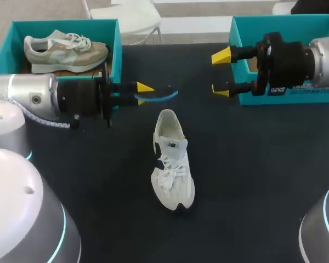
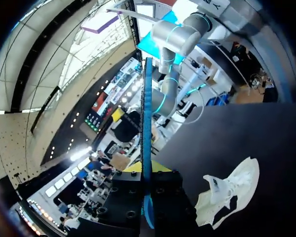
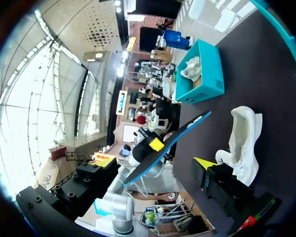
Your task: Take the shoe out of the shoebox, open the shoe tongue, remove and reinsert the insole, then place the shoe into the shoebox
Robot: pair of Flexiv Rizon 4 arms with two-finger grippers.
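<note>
Furthest left, at the far corner of the table [image 1: 252, 181], the left shoebox [image 1: 66, 23] stands open with a beige shoe [image 1: 66, 50] lying on its side inside. Just in front of that box the left arm reaches in level with the table, and the left gripper [image 1: 143, 93] is clenched on the insole [image 1: 163, 96], a thin dark piece with a blue edge that juts out past the yellow tips toward the middle. In the left wrist view the insole [image 2: 147, 108] shows edge-on, pinched from both sides between the fingers. Near the middle of the table, closer to the robot, the white shoe [image 1: 172, 164] sits upright on its sole, outside both boxes, its heel opening toward the far side and its toe toward the near edge, laces loose. It lies well below the held insole, apart from both grippers. To the right, the right gripper [image 1: 221, 73] hangs released, its two yellow tips spread wide and holding nothing, facing the insole's free end across a gap. Behind it stands the right shoebox [image 1: 285, 21], at the far right corner.
</note>
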